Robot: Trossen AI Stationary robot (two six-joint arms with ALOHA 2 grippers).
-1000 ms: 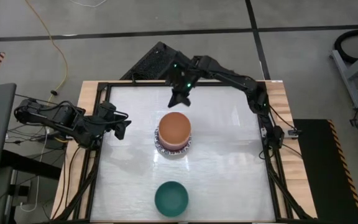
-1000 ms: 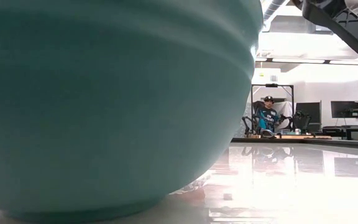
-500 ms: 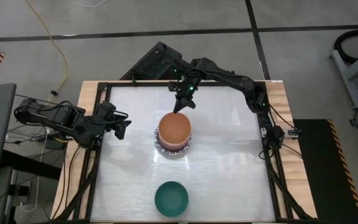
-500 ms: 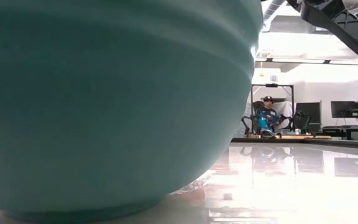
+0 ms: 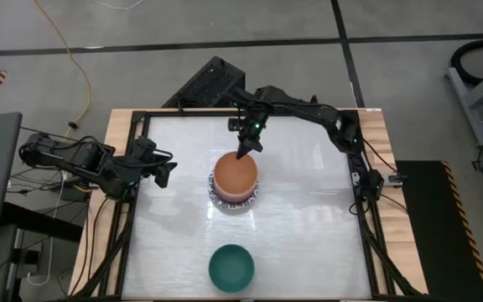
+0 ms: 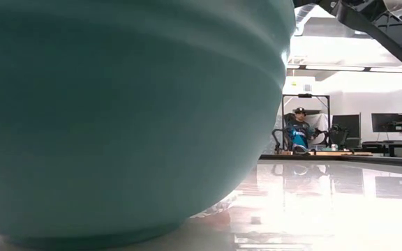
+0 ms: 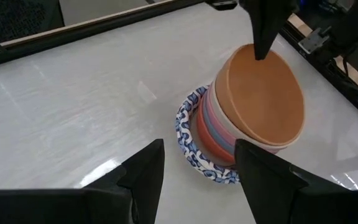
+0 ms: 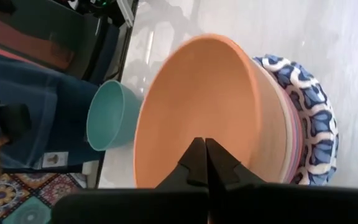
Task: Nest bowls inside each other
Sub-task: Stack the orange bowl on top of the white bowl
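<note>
A stack of nested bowls point(image 5: 235, 191) stands at the table's middle, resting on a white bowl with a blue-patterned rim point(image 7: 190, 132). The orange bowl point(image 5: 236, 174) lies on top, tilted. A green bowl point(image 5: 231, 267) stands alone near the front edge and fills most of the low view point(image 6: 117, 104). My right gripper point(image 5: 242, 153) is shut, its tips at the orange bowl's far rim point(image 7: 253, 51). My left gripper point(image 5: 166, 172) waits open at the table's left, its fingers apart with nothing between them point(image 7: 197, 152). My right gripper points its shut fingertips point(image 8: 204, 149) slanting down from the far side, over the inner wall of the orange bowl point(image 8: 204, 93) close to its far rim. Whether the tips touch the bowl I cannot tell.
A black frame point(image 5: 359, 159) runs round the white tabletop. There is bare table left and right of the stack. Beyond the far edge, a person point(image 6: 300, 131) sits in the room behind.
My right gripper has come down and toward the near edge, from above the far part of the table to the orange bowl's far rim, tipping further downward. The bowls have kept their places.
</note>
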